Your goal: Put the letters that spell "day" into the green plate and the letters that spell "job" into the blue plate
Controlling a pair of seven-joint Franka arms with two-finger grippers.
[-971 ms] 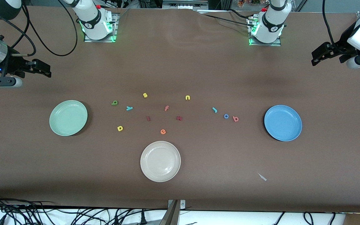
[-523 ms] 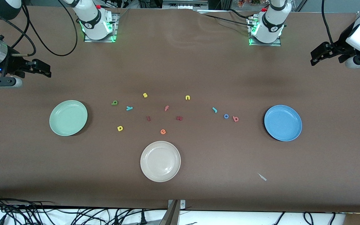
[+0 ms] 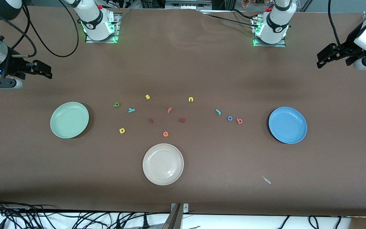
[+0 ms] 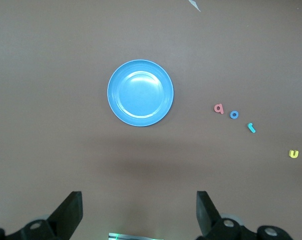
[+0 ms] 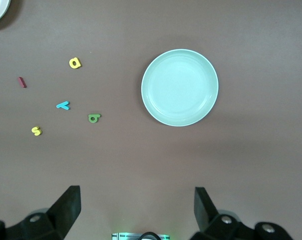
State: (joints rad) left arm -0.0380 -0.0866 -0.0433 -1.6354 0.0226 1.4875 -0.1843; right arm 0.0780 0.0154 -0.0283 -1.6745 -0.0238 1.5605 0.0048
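Note:
The green plate [image 3: 69,120] [image 5: 180,87] lies toward the right arm's end, the blue plate [image 3: 287,125] [image 4: 140,92] toward the left arm's end. Beside the green plate lie the yellow a [image 3: 122,130], dark green d [image 3: 116,104] and teal y [image 3: 132,110]. Close to the blue plate sit the teal j [image 3: 218,111], blue o [image 3: 230,118] and salmon b [image 3: 239,121]. My right gripper [image 3: 46,72] [image 5: 137,212] hangs open and empty above the table's end by the green plate. My left gripper [image 3: 320,60] [image 4: 139,215] hangs open and empty above the blue plate's end.
A cream-white plate [image 3: 163,164] lies nearer the front camera, mid-table. Scattered among the task letters are a yellow s [image 3: 147,97], yellow n [image 3: 190,99], salmon f [image 3: 169,110], orange e [image 3: 166,134] and two dark red letters [image 3: 151,120]. A small pale scrap [image 3: 266,180] lies near the front edge.
The left arm's hand has wobbled slightly in place. The right arm, letters and plates have not moved.

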